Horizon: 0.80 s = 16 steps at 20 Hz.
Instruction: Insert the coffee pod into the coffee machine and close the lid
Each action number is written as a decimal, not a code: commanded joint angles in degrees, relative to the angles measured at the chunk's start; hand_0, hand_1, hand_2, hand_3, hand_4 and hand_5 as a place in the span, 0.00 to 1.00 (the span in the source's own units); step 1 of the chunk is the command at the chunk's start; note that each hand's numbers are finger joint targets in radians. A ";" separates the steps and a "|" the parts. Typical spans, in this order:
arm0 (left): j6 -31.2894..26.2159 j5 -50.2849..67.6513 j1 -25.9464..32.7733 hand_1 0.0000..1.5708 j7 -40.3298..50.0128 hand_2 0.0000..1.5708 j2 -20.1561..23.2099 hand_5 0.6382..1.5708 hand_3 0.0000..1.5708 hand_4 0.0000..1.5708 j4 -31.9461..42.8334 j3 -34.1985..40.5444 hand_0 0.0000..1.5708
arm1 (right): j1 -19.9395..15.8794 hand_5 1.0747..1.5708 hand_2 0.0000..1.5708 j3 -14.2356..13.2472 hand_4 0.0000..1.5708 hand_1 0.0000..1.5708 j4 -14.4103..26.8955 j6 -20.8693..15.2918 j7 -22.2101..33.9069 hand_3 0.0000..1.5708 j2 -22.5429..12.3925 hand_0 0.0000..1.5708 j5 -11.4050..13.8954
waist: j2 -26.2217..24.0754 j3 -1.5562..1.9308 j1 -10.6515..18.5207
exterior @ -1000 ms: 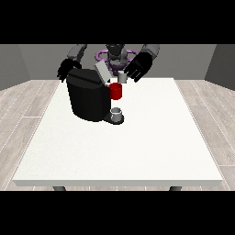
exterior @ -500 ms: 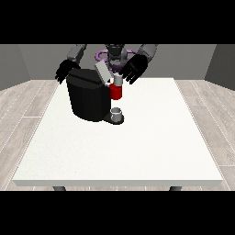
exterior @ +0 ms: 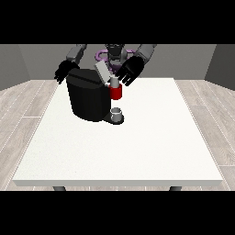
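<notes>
White table (exterior: 137, 151) (wood-plank floor (exterior: 18, 114) around)

We see a large white table (exterior: 137, 147) with a square top, standing on a floor (exterior: 23, 105) of pale wood-look planks. On the table, toward its far left part, sits a black coffee machine (exterior: 89, 98), its lid tilted up. A small grey cup (exterior: 117, 113) stands on the machine's base at its right, not on the tabletop itself.
</notes>
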 commanded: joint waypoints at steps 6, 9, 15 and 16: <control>3.01 -1.59 1.98 0.76 -0.41 0.81 -3.32 1.00 0.76 0.33 -0.40 -1.36 0.76 | 2.36 1.00 0.00 -2.01 0.33 0.00 0.92 2.23 -2.62 0.00 -1.13 0.00 -2.15 | -0.37 0.02 -0.08; -0.06 -1.07 1.21 0.74 0.09 0.79 -0.96 1.00 0.75 0.32 1.15 -0.41 0.74 | 1.54 1.00 0.00 -1.93 0.32 0.00 -0.28 1.17 0.91 0.00 -1.87 0.00 -1.28 | -1.38 0.00 0.49; 0.01 -1.76 -0.85 0.79 2.16 0.81 -3.64 1.00 0.76 0.31 0.29 -1.37 0.79 | -0.28 1.00 0.00 -3.05 0.28 0.00 2.83 0.26 -3.95 0.00 -0.55 0.00 -1.47 | 0.81 0.03 1.97; -0.74 -1.12 0.93 0.80 -0.32 0.82 -2.98 1.00 0.75 0.31 0.88 -0.92 0.80 | -0.02 1.00 0.00 -2.25 0.28 0.00 1.34 -0.37 0.05 0.00 -0.78 0.00 -0.88 | -0.19 0.00 2.36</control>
